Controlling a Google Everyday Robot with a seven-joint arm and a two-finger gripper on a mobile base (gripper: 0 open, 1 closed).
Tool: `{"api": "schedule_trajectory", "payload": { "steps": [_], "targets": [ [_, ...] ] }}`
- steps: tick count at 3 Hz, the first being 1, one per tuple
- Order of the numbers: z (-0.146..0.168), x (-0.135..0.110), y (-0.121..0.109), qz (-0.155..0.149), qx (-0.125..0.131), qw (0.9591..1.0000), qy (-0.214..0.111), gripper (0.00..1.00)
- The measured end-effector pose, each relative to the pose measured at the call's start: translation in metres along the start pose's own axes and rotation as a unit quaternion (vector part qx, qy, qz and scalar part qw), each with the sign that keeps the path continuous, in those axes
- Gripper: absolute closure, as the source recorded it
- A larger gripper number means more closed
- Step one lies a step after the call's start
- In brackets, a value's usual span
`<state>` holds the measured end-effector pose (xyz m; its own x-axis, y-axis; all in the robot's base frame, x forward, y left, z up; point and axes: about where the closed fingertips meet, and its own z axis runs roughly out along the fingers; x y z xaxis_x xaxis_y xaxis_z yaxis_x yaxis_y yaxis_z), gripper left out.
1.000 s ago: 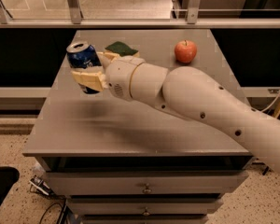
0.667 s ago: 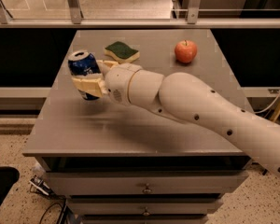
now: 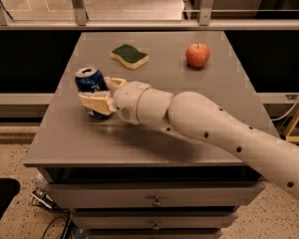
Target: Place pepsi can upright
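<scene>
The arm reaches in from the right and its end effector sits over the left part of the grey worktop, clamped on the pepsi can. One pale finger wraps the front of the can low down and the other presses its back side, so the can is held around the middle of its body. The can stands nearly upright with its silver top facing up and leaning slightly to the left. Its base shows below the lower finger, but I cannot tell whether it touches the worktop or hangs just above it.

The step in hand looks like the set-down: the can is gripped, roughly vertical and low over the surface. The next move seems to call for straightening the small lean, bringing the base flat onto the worktop, then spreading the fingers and drawing back sideways without dragging the can along. A release while the can leans could let it tip and roll toward the left edge, which is near.

A green-topped sponge lies further back on the worktop, and a red apple rests at the back right. Both are well apart from the can and out of the way. Drawers show below the worktop's front edge.
</scene>
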<state>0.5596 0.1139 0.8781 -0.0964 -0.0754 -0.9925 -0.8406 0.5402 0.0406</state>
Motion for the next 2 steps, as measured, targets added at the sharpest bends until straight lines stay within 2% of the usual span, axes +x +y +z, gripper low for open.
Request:
{"api": "schedule_trajectory", "payload": {
  "steps": [1,2],
  "targets": [
    [-0.0018,0.0124,0.0009,0.009,-0.002,1.0,-0.003,1.0],
    [-0.0019,0.0113,0.001,0.009,-0.002,1.0,-0.003,0.84]
  ]
}}
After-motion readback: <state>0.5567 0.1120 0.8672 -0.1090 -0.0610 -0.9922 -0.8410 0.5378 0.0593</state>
